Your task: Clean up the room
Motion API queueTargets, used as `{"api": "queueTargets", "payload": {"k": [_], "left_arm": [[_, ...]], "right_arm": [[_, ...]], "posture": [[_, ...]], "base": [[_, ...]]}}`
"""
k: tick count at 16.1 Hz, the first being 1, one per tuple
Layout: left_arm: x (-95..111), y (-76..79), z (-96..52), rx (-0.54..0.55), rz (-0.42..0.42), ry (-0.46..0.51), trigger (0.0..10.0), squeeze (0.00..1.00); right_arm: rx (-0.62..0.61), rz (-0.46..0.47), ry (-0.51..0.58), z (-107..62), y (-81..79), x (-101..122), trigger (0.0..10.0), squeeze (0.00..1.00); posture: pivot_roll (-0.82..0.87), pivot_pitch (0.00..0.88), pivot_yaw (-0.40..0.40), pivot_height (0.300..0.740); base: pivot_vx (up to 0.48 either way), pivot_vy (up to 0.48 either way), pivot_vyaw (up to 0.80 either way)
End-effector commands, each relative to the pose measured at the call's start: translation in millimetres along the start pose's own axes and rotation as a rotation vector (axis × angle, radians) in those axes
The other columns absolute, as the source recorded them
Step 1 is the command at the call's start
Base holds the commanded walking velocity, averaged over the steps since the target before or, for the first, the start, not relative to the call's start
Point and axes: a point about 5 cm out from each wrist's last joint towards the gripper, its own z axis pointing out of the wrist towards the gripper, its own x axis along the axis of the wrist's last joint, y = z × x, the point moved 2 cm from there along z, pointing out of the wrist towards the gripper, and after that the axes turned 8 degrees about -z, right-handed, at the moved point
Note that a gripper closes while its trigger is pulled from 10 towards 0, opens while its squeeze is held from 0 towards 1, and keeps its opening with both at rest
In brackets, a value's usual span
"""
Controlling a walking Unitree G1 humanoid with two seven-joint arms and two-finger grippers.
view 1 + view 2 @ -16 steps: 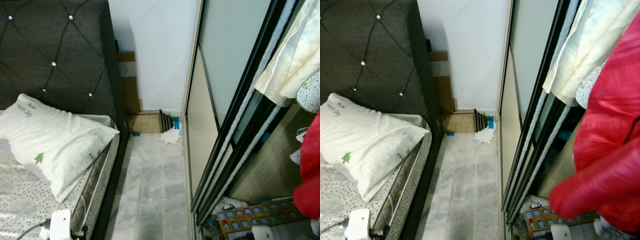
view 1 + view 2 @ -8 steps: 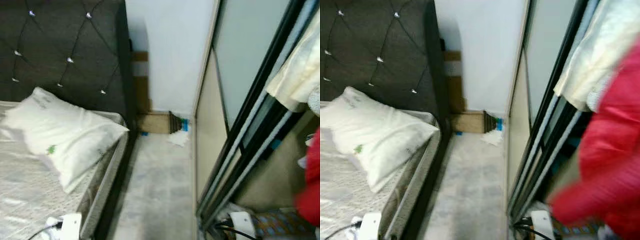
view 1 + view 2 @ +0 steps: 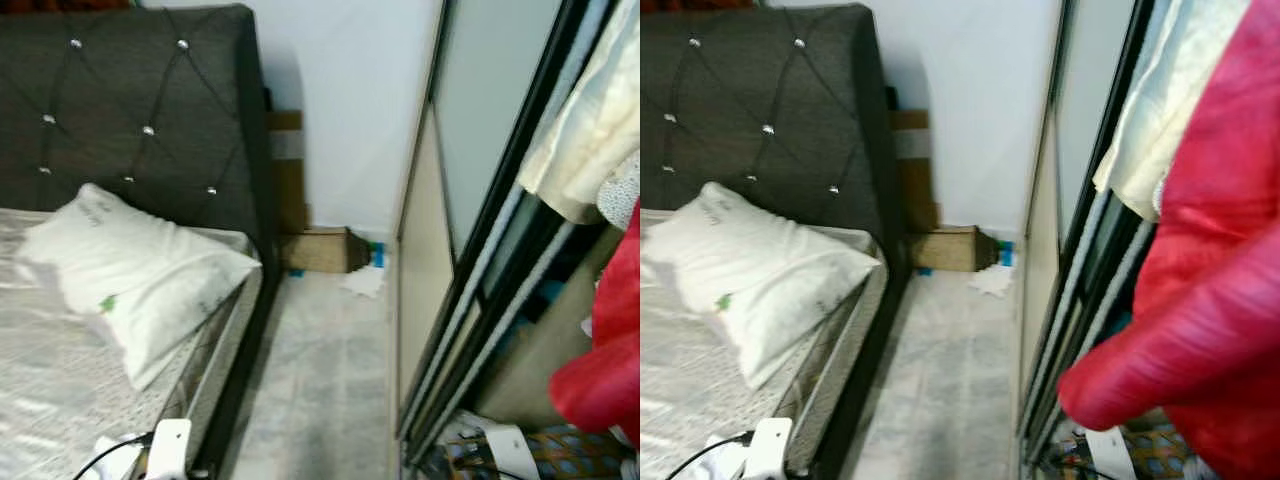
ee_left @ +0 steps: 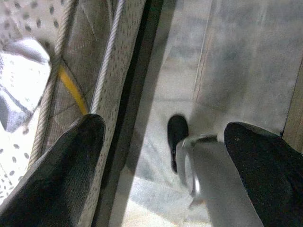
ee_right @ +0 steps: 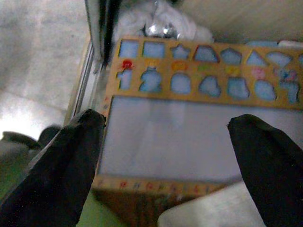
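Room clutter: wooden shape-puzzle board (image 5: 199, 118) is lying directly beneath the right claw (image 5: 165, 156), whose fingers are spreading wide, holding nothing. Left claw (image 4: 161, 165), likewise wide and empty, is hanging over the floor (image 4: 246, 66) just beside the bed (image 4: 102, 71). Farther ahead, a pillow (image 3: 140, 280) is resting on the bed; a cardboard box (image 3: 318, 249) and crumpled paper (image 3: 365, 283) are sitting by the far wall.

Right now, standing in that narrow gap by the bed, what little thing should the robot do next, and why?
Probably lower the right hand toward the shape-puzzle board lying at the foot of the open wardrobe. That hand hangs open just above the board, and the board looks like clutter. The crumpled white scrap on the floor near the cardboard box lies farther off.
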Motion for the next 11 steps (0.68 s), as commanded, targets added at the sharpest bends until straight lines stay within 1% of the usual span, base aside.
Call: {"api": "queueTargets", "payload": {"k": [1, 3, 5, 11], "left_arm": [[-12.1, -8.6, -2.1, 0.02, 0.012, -0.043, 10.0, 0.0], [-11.3, -8.6, -2.0, 0.016, 0.014, -0.041, 10.0, 0.0], [-10.0, -8.6, -2.0, 0.013, 0.013, -0.032, 10.0, 0.0], [-13.5, -9.5, -2.6, 0.012, 0.013, -0.036, 10.0, 0.0]], "right_arm": [[0.019, -0.008, 0.049, 2.0, -7.7, 17.2, 10.0, 0.0], [0.017, -0.013, 0.044, 2.0, -7.8, 16.4, 10.0, 0.0], [0.016, -0.013, 0.053, 2.5, -8.5, 21.0, 10.0, 0.0], [0.034, -0.025, 0.065, 2.3, -9.7, 21.6, 10.0, 0.0]], "posture": [[-0.02, 0.0, -0.017, 0.74], [-0.02, 0.0, -0.017, 0.74], [-0.02, 0.0, -0.017, 0.74], [-0.02, 0.0, -0.015, 0.74]], "base": [[0.0, 0.0, 0.0], [0.0, 0.0, 0.0], [0.0, 0.0, 0.0], [0.0, 0.0, 0.0]]}}
